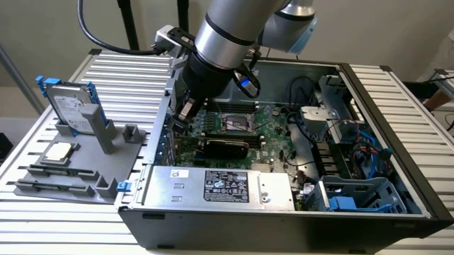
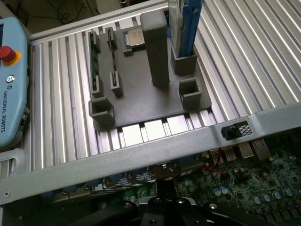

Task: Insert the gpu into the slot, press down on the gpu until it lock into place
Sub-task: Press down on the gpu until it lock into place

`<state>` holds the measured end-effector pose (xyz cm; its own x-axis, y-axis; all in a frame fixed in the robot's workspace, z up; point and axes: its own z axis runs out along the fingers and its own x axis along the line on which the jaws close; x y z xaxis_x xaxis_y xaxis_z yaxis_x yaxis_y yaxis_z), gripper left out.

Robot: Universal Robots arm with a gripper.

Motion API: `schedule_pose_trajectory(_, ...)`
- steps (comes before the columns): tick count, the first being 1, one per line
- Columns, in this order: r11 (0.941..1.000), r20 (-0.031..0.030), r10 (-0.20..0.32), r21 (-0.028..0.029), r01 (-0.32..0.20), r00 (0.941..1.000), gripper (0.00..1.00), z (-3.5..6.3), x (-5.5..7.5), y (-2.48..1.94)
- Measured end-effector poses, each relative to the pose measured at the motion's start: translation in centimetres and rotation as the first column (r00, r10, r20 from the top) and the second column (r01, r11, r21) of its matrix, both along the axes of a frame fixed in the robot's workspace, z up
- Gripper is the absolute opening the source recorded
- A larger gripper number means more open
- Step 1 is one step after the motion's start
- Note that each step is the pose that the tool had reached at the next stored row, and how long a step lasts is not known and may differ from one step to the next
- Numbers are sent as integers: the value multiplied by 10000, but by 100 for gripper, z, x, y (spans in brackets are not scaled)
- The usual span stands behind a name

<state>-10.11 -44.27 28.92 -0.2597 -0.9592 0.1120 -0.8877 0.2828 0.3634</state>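
the robot's gripper [image 1: 183, 114], jaws pressed together, hovers near the gpu [image 1: 228, 142] standing on the motherboard in the open computer case [image 1: 397, 175].

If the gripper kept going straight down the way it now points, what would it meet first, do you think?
Most likely the gpu, the black card lying across the motherboard just below the shut gripper. Depth is hard to judge, but it does not seem to be touching the card.
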Motion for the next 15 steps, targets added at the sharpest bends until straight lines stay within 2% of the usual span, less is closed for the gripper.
schedule_pose_trajectory(9, 10000, 6, -1, -4, 1, 10000, 11, 9, 22, 5)
schedule_pose_trajectory(15, 10000, 59, 0, -1, 0, 10000, 11, 7, 4, 30)
